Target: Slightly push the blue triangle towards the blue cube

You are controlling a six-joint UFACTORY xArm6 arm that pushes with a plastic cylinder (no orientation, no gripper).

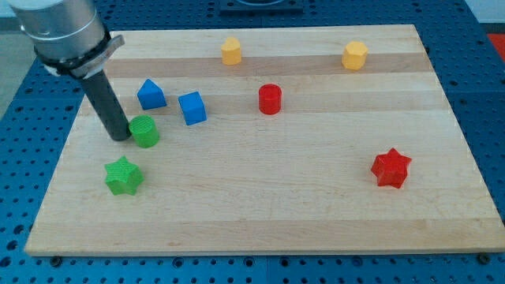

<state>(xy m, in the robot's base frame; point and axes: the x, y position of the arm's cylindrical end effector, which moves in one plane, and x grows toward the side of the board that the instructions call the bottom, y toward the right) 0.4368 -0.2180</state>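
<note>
Camera view: my tip [121, 136] touches green cylinder [145, 131], no gripper on rod. Blue triangle [151, 94] just beside blue cube [192, 107] on desk [316, 197]. Green star [124, 176] below, red cylinder [270, 99] to view's right

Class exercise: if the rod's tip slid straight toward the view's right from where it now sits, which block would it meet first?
The green cylinder: it sits immediately right of my tip, apparently touching it already, though depth is hard to judge.

A robotics lab bench: a pale wooden tabletop [316, 205] rests on a blue perforated mounting plate [24, 118], small coloured blocks scattered beneath a grey robot arm [63, 31].
</note>
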